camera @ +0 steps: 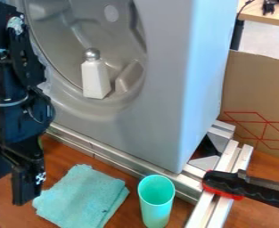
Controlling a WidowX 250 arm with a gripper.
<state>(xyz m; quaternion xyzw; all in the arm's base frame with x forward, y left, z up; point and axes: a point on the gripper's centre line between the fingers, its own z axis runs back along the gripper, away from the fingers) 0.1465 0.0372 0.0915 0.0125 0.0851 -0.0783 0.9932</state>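
Observation:
The black gripper (9, 181) hangs at the left side over the brown table, its two fingers apart with nothing visible between them. Just right of it, a folded teal cloth (82, 196) lies on the table. To the right of the cloth stands an upright teal cup (156, 196), its open top facing up. Higher up, a white tapered bottle-like object (95, 79) with a round silver top is upright inside the recessed round opening of a large grey box-shaped unit (165, 129).
Metal rails (135, 168) run along the base of the grey unit and extend toward the lower right. A black and red clamp-like tool (240, 186) crosses the rails at the right. Behind it stands a cardboard panel (254, 89) with red lines.

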